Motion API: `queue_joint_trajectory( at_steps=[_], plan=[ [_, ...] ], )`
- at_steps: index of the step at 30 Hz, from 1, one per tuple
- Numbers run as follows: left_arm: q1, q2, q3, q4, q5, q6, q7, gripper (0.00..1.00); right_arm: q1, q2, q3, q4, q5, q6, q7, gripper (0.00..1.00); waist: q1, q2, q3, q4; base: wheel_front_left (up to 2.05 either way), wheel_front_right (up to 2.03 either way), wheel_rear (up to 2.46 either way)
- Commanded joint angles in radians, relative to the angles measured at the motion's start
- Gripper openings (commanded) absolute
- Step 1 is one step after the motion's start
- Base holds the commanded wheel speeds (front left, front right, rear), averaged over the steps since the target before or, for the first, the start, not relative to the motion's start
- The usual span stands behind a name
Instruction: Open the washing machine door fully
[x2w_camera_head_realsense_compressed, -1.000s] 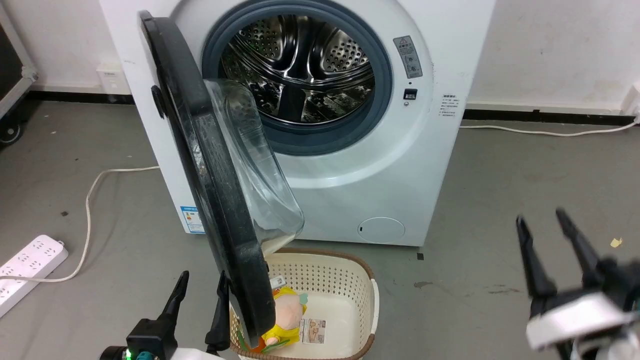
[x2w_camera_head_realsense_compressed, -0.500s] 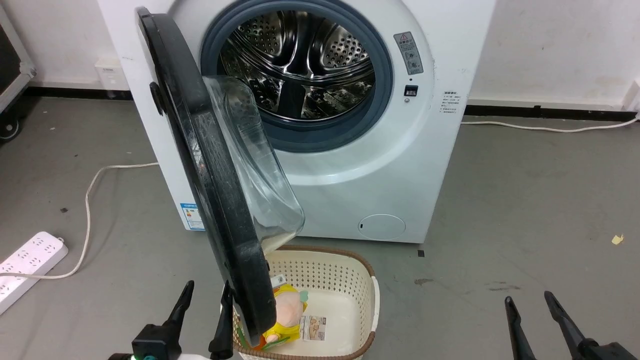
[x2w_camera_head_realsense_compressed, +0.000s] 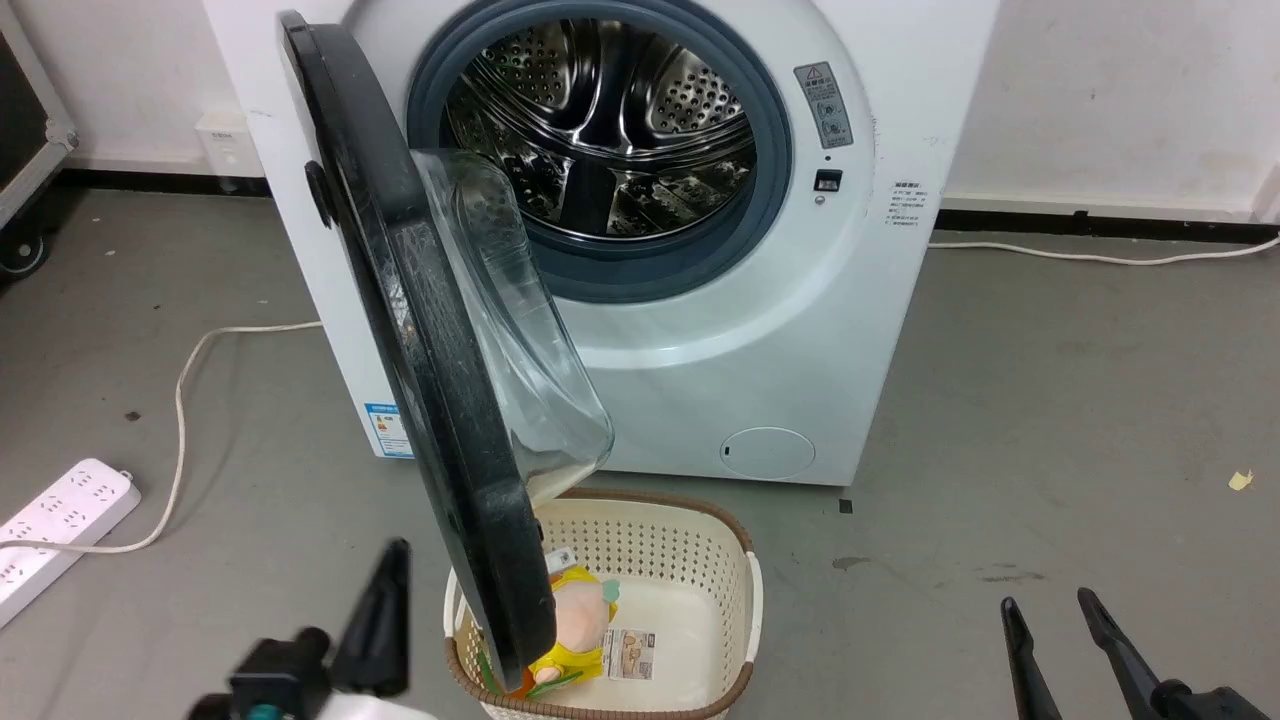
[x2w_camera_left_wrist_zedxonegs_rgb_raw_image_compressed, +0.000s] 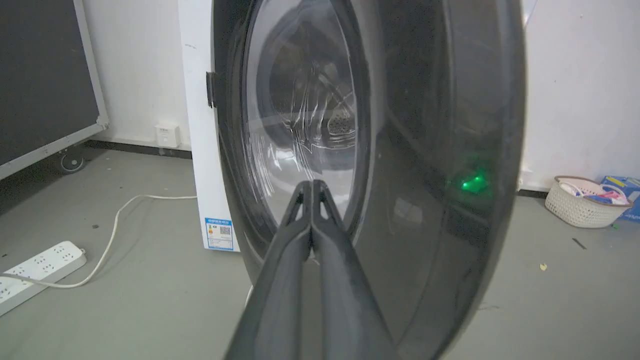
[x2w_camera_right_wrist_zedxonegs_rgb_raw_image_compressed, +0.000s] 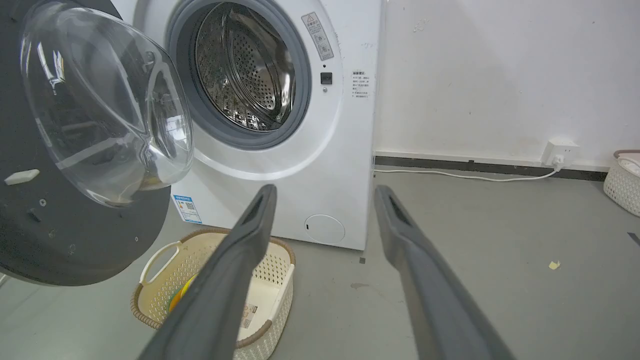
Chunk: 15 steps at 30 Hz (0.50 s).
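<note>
There's your washing machine door (x2w_camera_head_realsense_compressed: 430, 400), swung well out from the washing machine (x2w_camera_head_realsense_compressed: 780, 330) and standing almost edge-on to the head camera. It's hinged on the machine's left side, with its clear glass bowl (x2w_camera_head_realsense_compressed: 520, 330) bulging back toward the open steel drum (x2w_camera_head_realsense_compressed: 610, 130) inside the grey gasket (x2w_camera_head_realsense_compressed: 772, 190). The door's lower rim hangs over the left end of a cream basket (x2w_camera_head_realsense_compressed: 650, 500) on the floor (x2w_camera_head_realsense_compressed: 1050, 380) just in front of the machine, and a yellow plush toy (x2w_camera_head_realsense_compressed: 580, 625) lies in it. Your left end effector (x2w_camera_head_realsense_compressed: 385, 610) is low on the outer side of the door, blurred in the head view, with a strip of floor showing between it and the door's rim. From the left wrist camera you see both fingers pressed together tip to tip, holding nothing and pointing straight at the glossy black outer face; whether the tips touch that face, you can't tell. Your right end effector (x2w_camera_head_realsense_compressed: 1045, 605) sits at the lower right, well apart from door and machine, fingers spread wide and gripping nothing. Off to the left a white power strip (x2w_camera_head_realsense_compressed: 60, 520) lies on the floor, its cable (x2w_camera_head_realsense_compressed: 179, 410) curling toward the machine.
</note>
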Motion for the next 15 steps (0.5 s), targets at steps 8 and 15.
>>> queue_joint_trajectory(
  at_steps=[8,15],
  plan=[
    [-0.080,-0.017,0.126,-0.264,-0.044,0.048,-0.006,0.00,-0.007,0.005,0.007,0.001,0.015,0.001,-0.004,1.00,0.0000,0.0000,0.001,0.003,0.00,0.00,0.00],
    [-0.169,-0.019,0.133,-0.487,0.026,0.056,-0.006,0.00,-0.014,0.005,0.019,0.006,0.018,0.001,-0.004,1.00,0.0000,0.0000,0.001,-0.006,0.00,0.00,0.00]
  ],
)
